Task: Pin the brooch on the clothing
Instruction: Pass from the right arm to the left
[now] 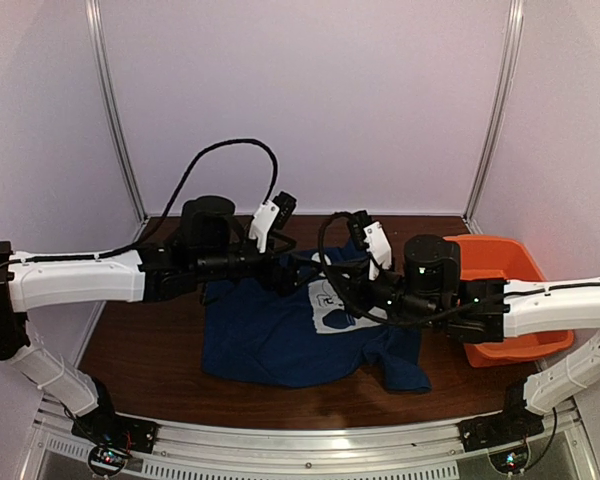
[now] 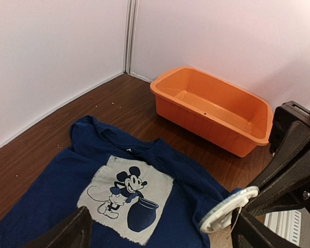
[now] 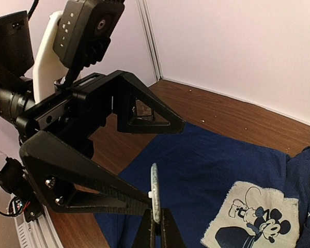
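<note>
Brooch (image 2: 228,209) and T-shirt (image 1: 260,338), one each

no lettering or numbers can be read; the t-shirt (image 2: 51,175) print (image 2: 125,199) shows only a cartoon mouse and a big blue pot

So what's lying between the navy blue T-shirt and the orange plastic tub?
Only bare brown wooden tabletop separates T-shirt and tub, per the left wrist view.

You see a matt, soft cloth T-shirt (image 2: 51,175) with a rough-edged white print (image 2: 125,199). Your table (image 2: 108,101) is smooth dark wood, the tub (image 2: 196,124) glossy orange plastic, the left gripper (image 3: 166,163) matt black plastic, the brooch (image 2: 228,209) smooth, faintly shiny.
</note>
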`<action>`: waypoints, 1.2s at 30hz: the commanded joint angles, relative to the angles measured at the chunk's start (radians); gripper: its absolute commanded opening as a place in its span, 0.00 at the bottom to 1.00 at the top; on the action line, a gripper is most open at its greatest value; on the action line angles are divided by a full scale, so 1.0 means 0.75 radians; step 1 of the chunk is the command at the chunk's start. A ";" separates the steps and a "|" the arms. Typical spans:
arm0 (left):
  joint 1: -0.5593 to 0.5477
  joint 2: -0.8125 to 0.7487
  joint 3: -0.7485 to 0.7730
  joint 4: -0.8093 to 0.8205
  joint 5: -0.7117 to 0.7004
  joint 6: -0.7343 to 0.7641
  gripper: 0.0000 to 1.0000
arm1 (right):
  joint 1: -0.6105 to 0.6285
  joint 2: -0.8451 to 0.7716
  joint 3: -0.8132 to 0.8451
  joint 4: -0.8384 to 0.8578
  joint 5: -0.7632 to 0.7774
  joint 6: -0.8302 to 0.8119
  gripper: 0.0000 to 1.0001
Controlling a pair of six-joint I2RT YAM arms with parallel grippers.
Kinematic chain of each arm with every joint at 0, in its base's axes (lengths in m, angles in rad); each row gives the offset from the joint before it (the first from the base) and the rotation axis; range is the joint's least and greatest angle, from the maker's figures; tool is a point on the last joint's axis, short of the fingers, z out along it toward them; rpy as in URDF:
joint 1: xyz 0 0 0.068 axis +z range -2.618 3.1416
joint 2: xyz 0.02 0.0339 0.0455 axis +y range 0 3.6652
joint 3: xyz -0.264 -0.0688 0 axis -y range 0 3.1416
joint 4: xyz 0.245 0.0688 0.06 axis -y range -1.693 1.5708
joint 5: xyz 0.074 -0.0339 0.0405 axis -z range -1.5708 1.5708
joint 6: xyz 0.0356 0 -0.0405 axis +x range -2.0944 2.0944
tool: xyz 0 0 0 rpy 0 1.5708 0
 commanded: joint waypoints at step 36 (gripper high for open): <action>0.022 -0.179 -0.045 -0.028 0.484 0.441 0.88 | 0.011 -0.106 0.208 -0.617 -0.279 -0.253 0.00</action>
